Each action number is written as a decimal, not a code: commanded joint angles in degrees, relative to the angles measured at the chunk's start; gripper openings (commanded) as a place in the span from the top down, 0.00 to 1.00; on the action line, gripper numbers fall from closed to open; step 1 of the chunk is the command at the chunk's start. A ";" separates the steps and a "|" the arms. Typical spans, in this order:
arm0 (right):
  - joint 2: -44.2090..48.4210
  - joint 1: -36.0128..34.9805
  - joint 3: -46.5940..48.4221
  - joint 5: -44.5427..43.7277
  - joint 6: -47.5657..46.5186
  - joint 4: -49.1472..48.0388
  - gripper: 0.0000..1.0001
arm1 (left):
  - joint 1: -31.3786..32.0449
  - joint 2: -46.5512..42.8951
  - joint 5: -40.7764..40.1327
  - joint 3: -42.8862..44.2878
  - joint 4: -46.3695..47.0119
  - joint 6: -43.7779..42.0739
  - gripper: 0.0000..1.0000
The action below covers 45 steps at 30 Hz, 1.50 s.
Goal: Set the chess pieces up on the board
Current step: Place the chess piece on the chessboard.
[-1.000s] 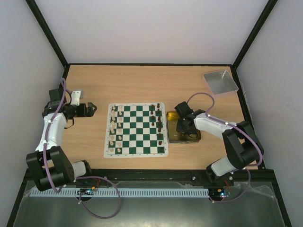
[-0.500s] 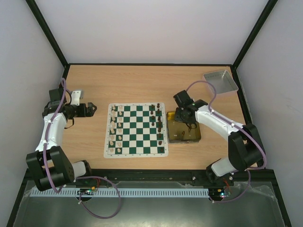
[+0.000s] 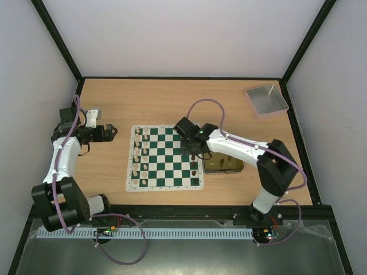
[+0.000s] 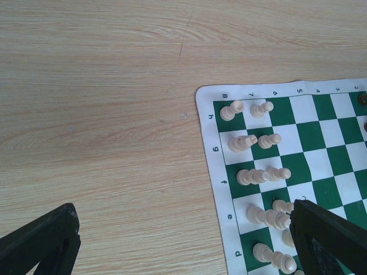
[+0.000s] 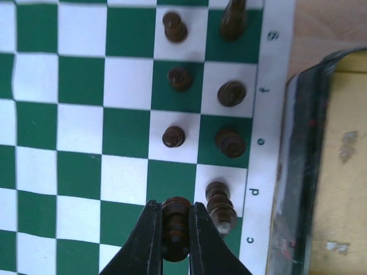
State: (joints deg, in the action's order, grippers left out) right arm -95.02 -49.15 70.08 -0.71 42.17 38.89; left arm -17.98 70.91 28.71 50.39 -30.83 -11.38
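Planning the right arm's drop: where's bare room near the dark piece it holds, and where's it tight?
Bare: middle files of the board, between the white pieces and dark pieces. Tight: two files beside the gold tray.

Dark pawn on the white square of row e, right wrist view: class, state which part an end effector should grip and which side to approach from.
On the dark pawn, pinch the round head, coming straight down from above. It stands upright and slim, and the neighbouring dark piece stands one square away, so a sideways approach would probably knock something.
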 commanded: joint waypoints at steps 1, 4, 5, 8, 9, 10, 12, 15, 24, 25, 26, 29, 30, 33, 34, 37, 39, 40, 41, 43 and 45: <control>-4.12 -2.14 2.51 -0.58 1.69 0.02 0.96 | -0.25 0.01 0.88 -0.09 -0.92 -0.49 0.01; -5.84 -3.02 2.03 -0.22 1.89 -0.79 0.96 | -0.30 -0.06 1.00 0.01 -0.98 -0.49 0.01; -6.13 -3.13 1.54 -0.02 1.94 -1.16 0.95 | -0.28 0.00 1.00 -0.05 -0.93 -0.55 0.01; -6.95 -3.24 0.17 0.05 1.95 -2.24 0.96 | -0.26 0.01 1.08 0.01 -0.94 -0.49 0.01; -7.12 -3.25 -0.33 0.27 1.95 -2.64 0.96 | -0.27 0.09 1.02 -0.02 -0.97 -0.49 0.01; -7.32 -3.25 -0.58 0.46 1.93 -3.05 0.95 | -0.26 0.10 1.10 -0.03 -0.99 -0.49 0.01; -7.91 -3.24 -0.79 0.68 1.86 -3.46 0.96 | -0.27 0.10 1.13 0.01 -0.99 -0.49 0.01; -8.88 -3.27 -0.68 0.71 1.69 -3.95 0.96 | -0.29 0.18 1.05 -0.04 -0.92 -0.49 0.01; -11.76 -3.25 0.01 0.62 0.82 -4.01 0.95 | -0.26 0.27 1.10 0.00 -0.99 -0.49 0.01; -11.91 -3.28 0.05 0.62 0.83 -4.07 0.95 | -0.20 0.28 1.14 -0.03 -0.99 -0.49 0.01; -11.94 -3.24 0.02 0.62 0.79 -4.05 0.95 | -0.19 0.28 1.16 -0.03 -0.99 -0.49 0.01; -12.38 -3.24 0.00 0.62 0.72 -4.10 0.95 | -0.21 0.34 1.11 -0.07 -0.94 -0.49 0.01; -12.49 -3.30 -0.03 0.63 0.64 -4.10 0.95 | -0.17 0.28 1.09 0.04 -0.98 -0.53 0.01; -12.83 -3.28 -0.12 0.60 0.63 -4.31 0.93 | -0.18 0.28 1.16 -0.02 -0.99 -0.49 0.01; -12.95 -3.24 -0.20 0.70 0.63 -4.44 0.93 | -0.18 0.21 1.10 -0.06 -0.94 -0.51 0.01; -13.18 -3.27 -0.13 0.71 0.68 -4.54 0.92 | -0.21 0.23 1.11 -0.04 -0.99 -0.53 0.01; -13.30 -3.25 0.10 0.71 0.67 -4.59 0.91 | -0.24 0.28 1.10 -0.06 -0.95 -0.56 0.01; -13.38 -3.24 0.14 0.71 0.67 -4.56 0.91 | -0.27 0.20 1.12 -0.03 -0.94 -0.60 0.01; -13.43 -3.25 0.26 0.71 0.71 -4.53 0.91 | -0.27 0.19 1.17 -0.01 -0.98 -0.58 0.01; -13.41 -3.25 0.46 0.71 0.71 -4.46 0.90 | -0.26 0.21 1.17 -0.03 -0.94 -0.58 0.01; -13.45 -3.26 0.64 0.75 0.74 -4.44 0.88 | -0.29 0.19 1.17 0.00 -0.99 -0.58 0.01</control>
State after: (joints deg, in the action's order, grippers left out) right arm -107.98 -52.14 70.06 0.75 42.81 34.37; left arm -17.98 70.91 28.73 50.39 -31.00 -11.40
